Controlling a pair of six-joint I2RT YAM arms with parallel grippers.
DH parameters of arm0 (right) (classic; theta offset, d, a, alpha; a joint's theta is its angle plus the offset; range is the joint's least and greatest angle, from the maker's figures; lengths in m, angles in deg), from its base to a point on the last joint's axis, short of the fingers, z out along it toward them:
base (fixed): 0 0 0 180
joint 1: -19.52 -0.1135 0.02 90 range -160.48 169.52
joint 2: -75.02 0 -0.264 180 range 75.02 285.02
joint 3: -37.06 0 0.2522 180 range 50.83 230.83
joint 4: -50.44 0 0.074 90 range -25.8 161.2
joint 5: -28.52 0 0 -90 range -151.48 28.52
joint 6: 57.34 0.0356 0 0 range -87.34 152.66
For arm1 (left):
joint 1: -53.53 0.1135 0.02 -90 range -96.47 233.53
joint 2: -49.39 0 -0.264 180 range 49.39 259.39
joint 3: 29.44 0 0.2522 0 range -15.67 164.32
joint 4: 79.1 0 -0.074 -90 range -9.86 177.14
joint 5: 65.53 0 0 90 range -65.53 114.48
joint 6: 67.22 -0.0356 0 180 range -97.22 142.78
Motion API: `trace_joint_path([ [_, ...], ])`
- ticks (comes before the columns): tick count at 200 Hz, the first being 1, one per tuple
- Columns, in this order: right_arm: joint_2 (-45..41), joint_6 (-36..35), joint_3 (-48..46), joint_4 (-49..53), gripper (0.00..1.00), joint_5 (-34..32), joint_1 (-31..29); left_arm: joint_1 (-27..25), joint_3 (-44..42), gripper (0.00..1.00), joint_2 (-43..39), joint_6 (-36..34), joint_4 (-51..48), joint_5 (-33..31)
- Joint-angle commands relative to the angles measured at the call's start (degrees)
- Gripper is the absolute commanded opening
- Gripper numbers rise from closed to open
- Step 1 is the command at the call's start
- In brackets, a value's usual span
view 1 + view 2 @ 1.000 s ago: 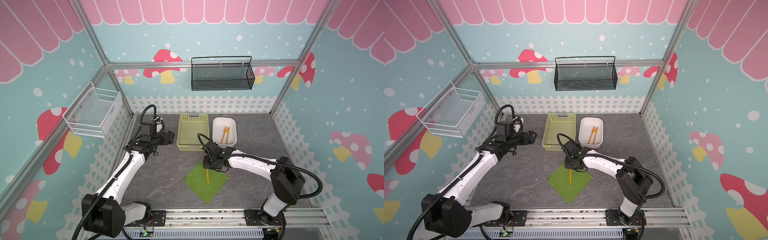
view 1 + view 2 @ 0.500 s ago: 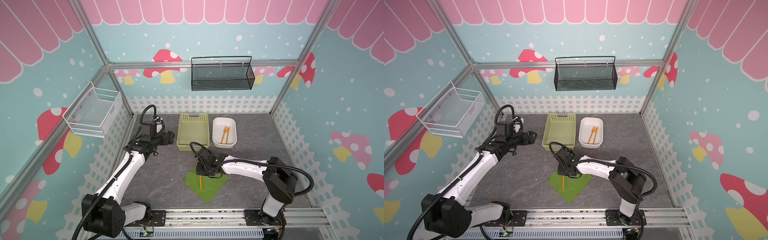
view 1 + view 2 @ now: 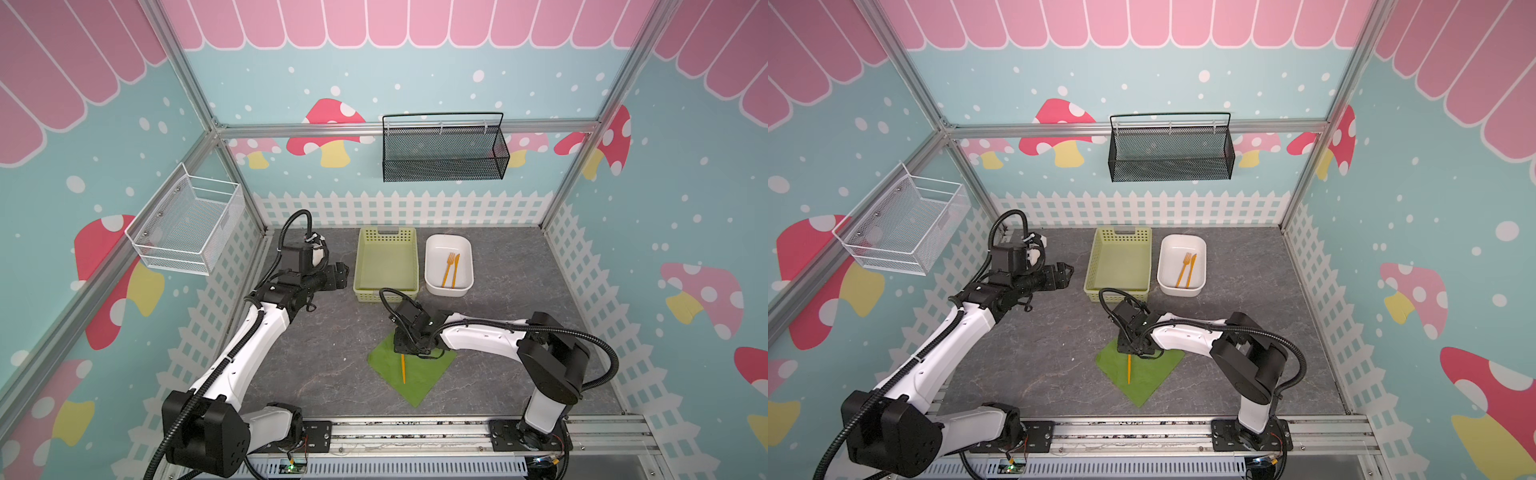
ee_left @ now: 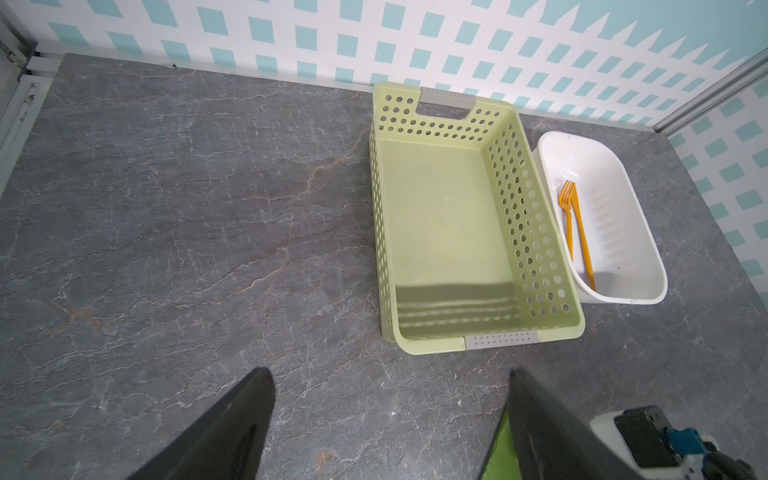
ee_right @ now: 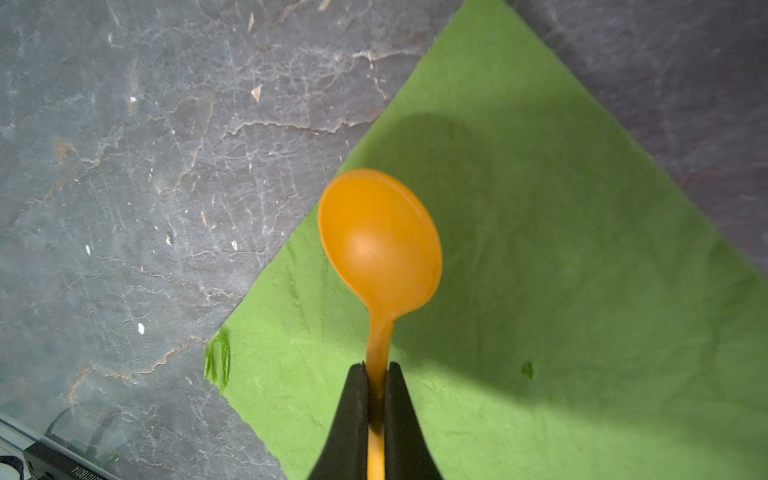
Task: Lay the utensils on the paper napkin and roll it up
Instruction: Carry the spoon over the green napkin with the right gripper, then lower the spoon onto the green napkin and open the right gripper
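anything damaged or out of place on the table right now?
Minor: the paper napkin has a small frayed tear on one edge and a tiny nick further in, seen in the right wrist view. Otherwise tidy: fork and knife lie in the white dish, spoon is clamped in the right gripper.

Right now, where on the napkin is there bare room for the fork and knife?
Widest bare patch: the green napkin between the spoon and its right corner. A narrower strip runs between spoon and left corner. The far corner is crowded under the right gripper, fingers shut on the spoon. Bare tabletop lies left of it.
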Motion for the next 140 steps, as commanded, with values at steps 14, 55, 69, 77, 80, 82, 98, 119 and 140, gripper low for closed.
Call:
trace_joint_path([
  [14,2.48,-0.38,0.40,-0.21,0.03,-0.94,0.22,0.26,-0.72,0.90,-1.22,0.18,-0.52,0.24],
  [55,3.29,-0.78,0.40,-1.00,0.03,-0.43,0.68,0.32,-0.64,0.90,-0.87,0.18,-0.51,0.40],
  [69,3.50,-0.83,0.52,-1.02,0.03,-0.26,0.77,0.27,-0.64,0.90,-0.80,0.18,-0.56,0.42],
  [77,3.51,-0.81,0.58,-1.06,0.03,-0.27,0.77,0.29,-0.65,0.90,-0.78,0.18,-0.51,0.39],
  [80,3.51,-0.79,0.58,-1.00,0.03,-0.39,0.77,0.31,-0.64,0.90,-0.78,0.18,-0.54,0.36],
  [82,3.51,-0.78,0.58,-1.06,0.03,-0.34,0.77,0.29,-0.64,0.90,-0.78,0.18,-0.53,0.41],
  [98,3.69,-0.81,0.58,-1.05,0.03,-0.17,0.93,0.31,-0.61,0.90,-0.67,0.18,-0.53,0.50],
  [119,3.70,-0.80,0.41,-1.23,0.03,-0.22,0.96,0.30,-0.59,0.90,-0.51,0.18,-0.48,0.48],
  [140,3.87,-0.79,0.41,-1.33,0.03,-0.17,1.04,0.30,-0.61,0.90,-0.34,0.27,-0.48,0.59],
])
